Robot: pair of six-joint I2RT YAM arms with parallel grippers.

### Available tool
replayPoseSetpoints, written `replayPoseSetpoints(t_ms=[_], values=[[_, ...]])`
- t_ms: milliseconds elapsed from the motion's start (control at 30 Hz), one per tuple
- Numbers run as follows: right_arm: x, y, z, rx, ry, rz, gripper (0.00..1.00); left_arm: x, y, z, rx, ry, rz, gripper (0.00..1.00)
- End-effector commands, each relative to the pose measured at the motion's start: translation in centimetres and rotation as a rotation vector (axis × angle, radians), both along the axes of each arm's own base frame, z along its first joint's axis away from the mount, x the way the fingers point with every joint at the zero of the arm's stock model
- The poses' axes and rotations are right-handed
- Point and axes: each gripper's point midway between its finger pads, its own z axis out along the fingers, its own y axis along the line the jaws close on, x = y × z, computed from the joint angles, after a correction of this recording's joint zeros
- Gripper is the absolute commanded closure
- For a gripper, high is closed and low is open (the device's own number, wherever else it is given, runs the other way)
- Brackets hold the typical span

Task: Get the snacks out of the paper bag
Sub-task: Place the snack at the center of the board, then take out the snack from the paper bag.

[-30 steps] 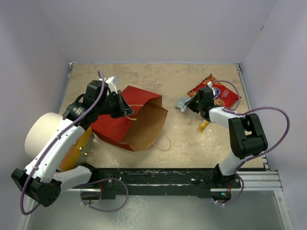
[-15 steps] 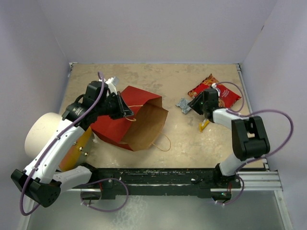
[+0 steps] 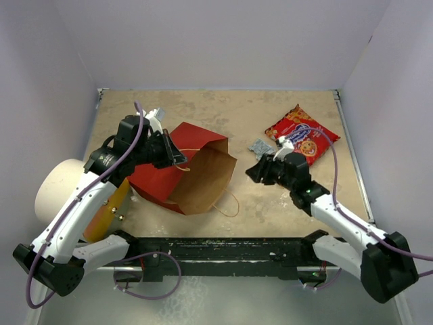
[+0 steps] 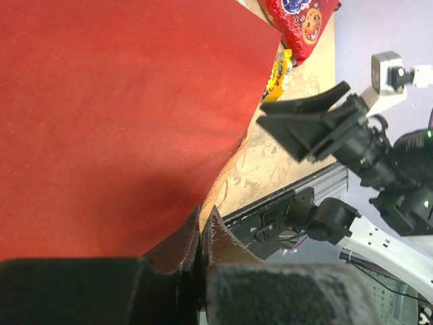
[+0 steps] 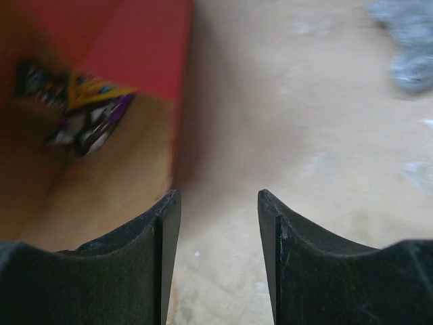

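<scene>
The paper bag (image 3: 203, 181), red outside and brown inside, lies on its side with its mouth facing right. My left gripper (image 3: 176, 159) is shut on the bag's string handle, and its red face (image 4: 122, 115) fills the left wrist view. My right gripper (image 3: 252, 170) is open and empty, just right of the bag's mouth and pointing at it. A purple packet (image 5: 95, 122) lies deep inside the bag. On the table lie a silver-grey packet (image 3: 260, 147), the red cookie bag (image 3: 302, 133) and a yellow packet (image 4: 279, 71).
A white cylinder (image 3: 57, 186) with an orange end (image 3: 108, 211) lies at the left, behind the left arm. The bag's other string handle (image 3: 230, 201) loops onto the table near the front rail (image 3: 223, 249). Walls close in the table on three sides.
My right gripper has opened, left the silver-grey packet on the table, and swung down and left toward the bag's mouth. The left arm kept its hold on the bag.
</scene>
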Motion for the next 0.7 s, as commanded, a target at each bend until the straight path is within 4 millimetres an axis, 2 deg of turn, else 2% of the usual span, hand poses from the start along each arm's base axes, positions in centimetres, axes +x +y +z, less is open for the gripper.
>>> replayPoseSetpoints(t_ms=[0, 67, 167, 333, 367, 400, 500, 667], values=[[-1.8, 4.9, 5.7, 0.047, -0.277, 0.208, 0.47, 0.3, 0.6, 1.9, -0.006, -0.068, 0.027, 1.00], [-2.6, 6.5, 7.9, 0.054, -0.399, 0.257, 0.44, 0.2, 0.6, 1.9, -0.004, -0.065, 0.028, 1.00], [-3.6, 8.6, 10.1, 0.037, -0.557, 0.314, 0.39, 0.3, 0.5, 1.9, -0.005, -0.058, 0.028, 1.00], [-4.9, 12.4, 11.8, -0.007, -0.838, 0.409, 0.28, 0.6, -0.3, 2.3, -0.046, -0.046, 0.012, 1.00], [-5.0, 13.4, 11.8, -0.021, -0.879, 0.435, 0.27, 0.6, -0.5, 2.3, -0.053, -0.042, 0.010, 1.00], [-4.9, 14.7, 10.8, -0.054, -0.895, 0.477, 0.26, 0.6, -0.6, 2.4, -0.057, -0.039, 0.009, 1.00], [-4.5, 18.0, 9.8, -0.105, -0.962, 0.563, 0.26, 0.7, -0.5, 2.1, -0.047, -0.027, 0.011, 1.00], [-3.7, 21.1, 7.4, -0.213, -1.144, 0.662, 0.25, 0.8, -0.3, 2.0, -0.032, -0.031, 0.018, 1.00]])
